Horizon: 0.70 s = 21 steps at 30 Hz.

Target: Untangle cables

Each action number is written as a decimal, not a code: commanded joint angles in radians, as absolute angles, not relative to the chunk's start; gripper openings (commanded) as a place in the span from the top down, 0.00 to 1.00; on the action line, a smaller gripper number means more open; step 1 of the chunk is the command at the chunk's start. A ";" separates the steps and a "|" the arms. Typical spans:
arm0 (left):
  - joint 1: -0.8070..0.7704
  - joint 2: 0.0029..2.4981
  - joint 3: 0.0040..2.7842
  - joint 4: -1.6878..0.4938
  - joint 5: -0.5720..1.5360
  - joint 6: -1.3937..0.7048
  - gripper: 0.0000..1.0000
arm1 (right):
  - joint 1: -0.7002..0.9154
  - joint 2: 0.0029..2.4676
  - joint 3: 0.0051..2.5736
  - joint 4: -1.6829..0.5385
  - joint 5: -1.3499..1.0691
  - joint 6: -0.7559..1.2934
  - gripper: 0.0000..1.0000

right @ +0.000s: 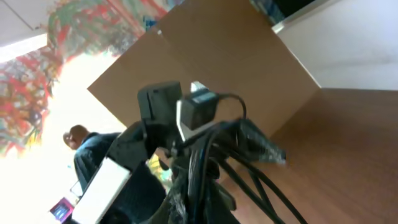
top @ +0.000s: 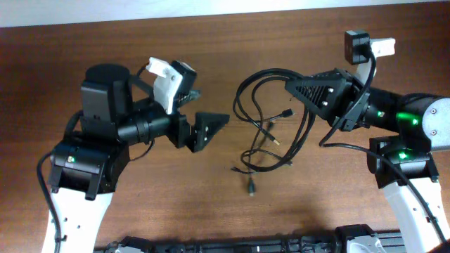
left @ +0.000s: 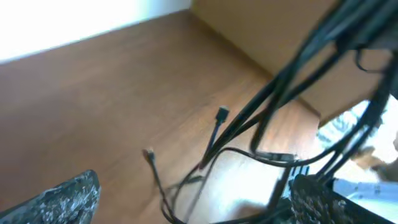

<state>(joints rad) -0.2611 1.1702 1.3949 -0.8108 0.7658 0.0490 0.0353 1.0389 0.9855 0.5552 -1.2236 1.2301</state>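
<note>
The cables (top: 271,137) sit just right of table centre, with loose ends trailing toward 6 o'clock, the knot above them, and the top loop at 12 o'clock in the right gripper (top: 304,88), whose fingers look clamped on the strands. At the tangle's 9 o'clock the left gripper (top: 209,107) hangs with fingers wide apart, holding nothing. The cords look thin, light and limp and will likely drag one another, so pinch a single strand near a plug (top: 250,187), not the knot.
</note>
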 commanded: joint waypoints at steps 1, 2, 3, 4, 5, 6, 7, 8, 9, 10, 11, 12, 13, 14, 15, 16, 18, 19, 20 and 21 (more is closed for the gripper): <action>-0.279 1.160 1.402 -0.774 0.979 0.350 0.01 | 0.033 1.036 1.007 0.565 -1.272 1.227 0.96; -0.313 1.162 1.402 -0.767 0.984 0.389 0.01 | 0.033 1.036 1.007 0.565 -1.280 1.227 0.96; -0.355 1.164 1.402 -0.753 0.984 0.418 0.01 | 0.035 1.036 1.007 0.565 -1.290 1.227 0.96; -0.396 1.166 1.402 -0.719 0.976 0.426 0.01 | 0.047 1.036 1.007 0.565 -1.298 1.227 0.96; -0.418 1.170 1.402 -0.686 0.968 0.425 0.01 | 0.072 1.036 1.007 0.566 -1.303 1.227 0.96; -0.435 1.178 1.402 -0.653 0.958 0.425 0.01 | 0.090 1.036 1.007 0.566 -1.309 1.211 0.96; -0.442 1.186 1.402 -0.635 0.954 0.425 0.01 | 0.109 1.036 1.007 0.566 -1.320 1.205 0.96; -0.445 1.203 1.402 -0.620 0.954 0.425 0.01 | 0.125 1.036 1.007 0.566 -1.333 1.205 0.96; -0.445 1.212 1.402 -0.620 0.955 0.425 0.01 | 0.128 1.036 1.007 0.566 -1.336 1.205 0.96; -0.445 1.219 1.402 -0.621 0.957 0.424 0.01 | 0.132 1.036 1.007 0.566 -1.337 1.204 0.96; -0.445 1.225 1.402 -0.620 0.982 0.425 0.16 | 0.132 1.036 1.007 0.566 -1.337 1.204 0.96; -0.445 1.225 1.402 -0.620 0.984 0.425 0.32 | 0.132 1.036 1.007 0.566 -1.337 1.204 0.96; -0.445 1.225 1.402 -0.620 0.984 0.425 0.57 | 0.132 1.036 1.007 0.566 -1.336 1.204 0.96; -0.445 1.225 1.402 -0.619 0.984 0.425 0.74 | 0.132 1.036 1.007 0.566 -1.336 1.204 0.96; -0.445 1.225 1.402 -0.614 0.984 0.425 1.00 | 0.132 1.037 1.007 0.566 -1.336 1.204 0.96; -0.445 1.225 1.402 -0.613 0.983 0.425 1.00 | 0.132 1.041 1.007 0.565 -1.336 1.204 0.96; -0.444 1.225 1.402 -0.613 0.901 0.404 1.00 | 0.131 1.064 1.007 0.565 -1.343 1.204 0.90; -0.444 1.224 1.402 -0.613 0.762 0.330 1.00 | 0.131 1.079 1.007 0.566 -1.352 1.204 0.90; -0.444 1.222 1.402 -0.613 0.613 0.250 1.00 | 0.131 1.092 1.007 0.565 -1.357 1.204 0.86; -0.444 1.221 1.402 -0.614 0.469 0.181 1.00 | 0.131 1.101 1.007 0.565 -1.359 1.204 0.77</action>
